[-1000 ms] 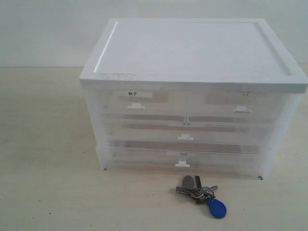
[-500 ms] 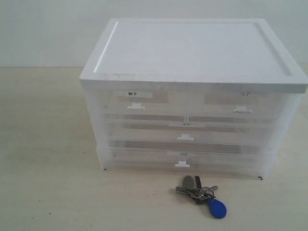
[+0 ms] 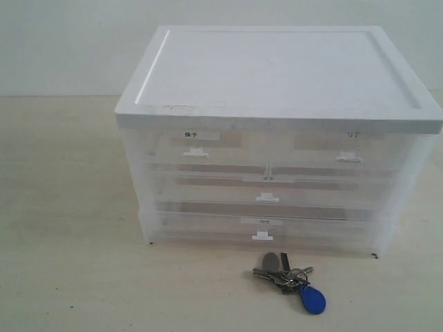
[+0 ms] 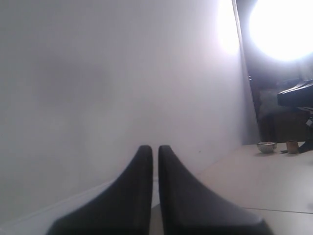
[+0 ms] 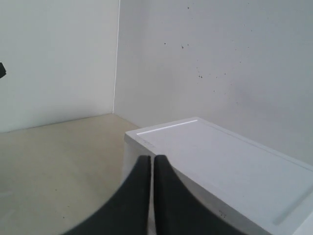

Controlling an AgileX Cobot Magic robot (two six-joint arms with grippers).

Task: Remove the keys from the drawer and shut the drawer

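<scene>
The keys [image 3: 289, 278], a silver-grey bunch with a blue teardrop fob [image 3: 312, 300], lie on the table in front of the cabinet. The drawer [image 3: 346, 149] with the faint grey label sits at the top right of the cabinet, flush with its neighbours. No gripper shows in the exterior view. My left gripper [image 4: 155, 149] is shut on nothing and faces a white wall. My right gripper [image 5: 152, 160] is shut on nothing too, with the cabinet's white top [image 5: 230, 161] beyond its tips.
The white-topped translucent cabinet [image 3: 277, 76] stands mid-table. Its top-left half drawer [image 3: 196, 145] carries a bold black label, and two full-width drawers [image 3: 266, 194] lie below. The beige table [image 3: 69, 277] stretches to the left and front. Small bowls [image 4: 267, 147] rest on the far end of a pale table top in the left wrist view.
</scene>
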